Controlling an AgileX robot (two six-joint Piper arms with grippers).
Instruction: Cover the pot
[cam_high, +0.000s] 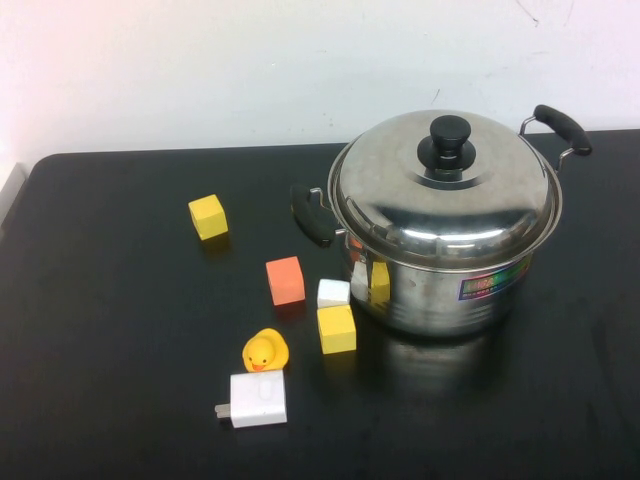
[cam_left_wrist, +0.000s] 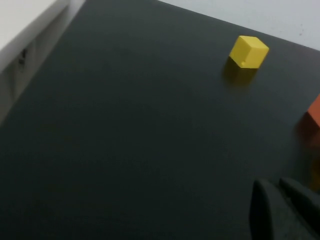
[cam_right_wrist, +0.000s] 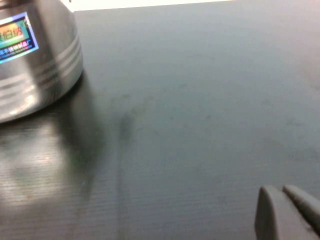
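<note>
The shiny steel pot (cam_high: 440, 290) with black side handles and a rainbow sticker stands at the right of the black table. The domed steel lid (cam_high: 440, 195) with a black knob (cam_high: 448, 145) sits on top of it. The pot's wall also shows in the right wrist view (cam_right_wrist: 35, 60). Neither arm shows in the high view. My left gripper (cam_left_wrist: 274, 189) is shut and empty above bare table near the left side. My right gripper (cam_right_wrist: 276, 192) is shut and empty above bare table, off to the side of the pot.
Left of the pot lie a yellow cube (cam_high: 208, 216), an orange cube (cam_high: 285, 280), a white cube (cam_high: 333, 293), another yellow cube (cam_high: 336, 328), a rubber duck (cam_high: 265, 351) and a white charger plug (cam_high: 257, 399). The far yellow cube shows in the left wrist view (cam_left_wrist: 248, 51).
</note>
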